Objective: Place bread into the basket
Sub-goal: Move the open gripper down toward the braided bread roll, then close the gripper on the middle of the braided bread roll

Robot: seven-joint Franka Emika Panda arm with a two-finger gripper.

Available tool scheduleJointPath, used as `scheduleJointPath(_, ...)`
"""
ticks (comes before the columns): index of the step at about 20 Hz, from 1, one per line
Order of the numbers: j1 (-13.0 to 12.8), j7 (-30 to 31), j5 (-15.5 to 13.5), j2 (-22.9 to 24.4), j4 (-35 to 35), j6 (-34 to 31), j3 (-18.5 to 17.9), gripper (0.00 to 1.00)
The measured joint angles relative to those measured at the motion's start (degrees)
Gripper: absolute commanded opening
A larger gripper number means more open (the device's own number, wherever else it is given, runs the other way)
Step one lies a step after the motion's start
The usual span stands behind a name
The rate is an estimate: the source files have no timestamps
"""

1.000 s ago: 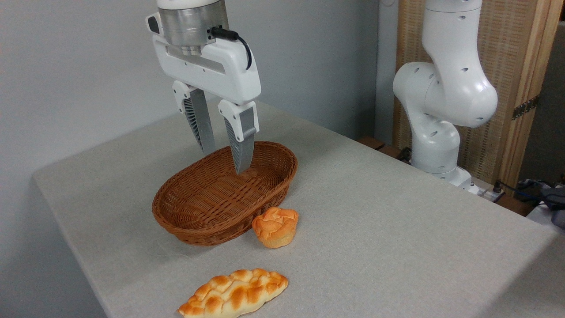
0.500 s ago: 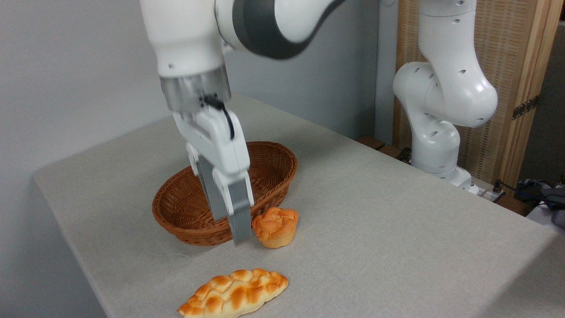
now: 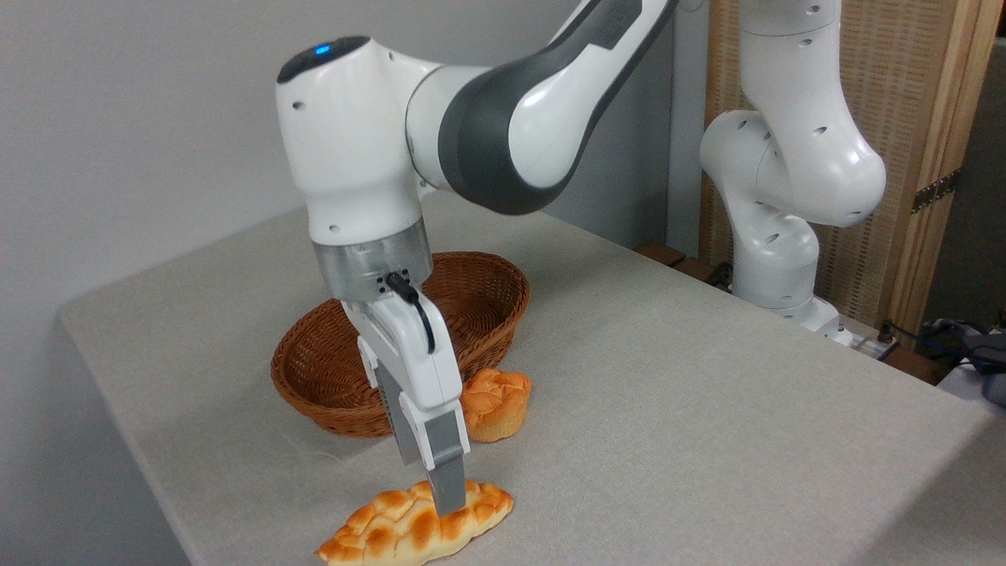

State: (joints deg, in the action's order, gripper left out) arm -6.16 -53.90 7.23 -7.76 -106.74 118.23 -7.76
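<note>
At desk (image 3: 668, 409) front edge – tool (image 3: 446, 503) tips down on bread (image 3: 414, 524); finger gap hidden, grip unclear. Basket (image 3: 487, 295) behind, bun (image 3: 497, 402) beside it.

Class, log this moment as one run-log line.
phase: reaching | gripper: at braided loaf, grip unclear | wicker basket: empty | round bun: beside basket

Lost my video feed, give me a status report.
Gripper down at the bread, finger gap hidden. Bread on the table, basket empty. Small bun beside the basket, not blocking.
</note>
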Motion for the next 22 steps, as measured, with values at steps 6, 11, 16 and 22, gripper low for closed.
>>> scheduleJointPath(6,-0.01,0.0,0.02,-1.8,-0.73,2.5,0.0,1.0)
scheduleJointPath(11,-0.09,0.0,0.03,-3.87,-0.78,2.88,0.0,1.0)
scheduleJointPath(16,-0.15,0.0,0.03,-4.72,-0.78,2.91,0.0,0.51)
scheduleJointPath(22,-0.18,0.0,0.03,-4.73,-0.78,2.91,0.02,0.43)
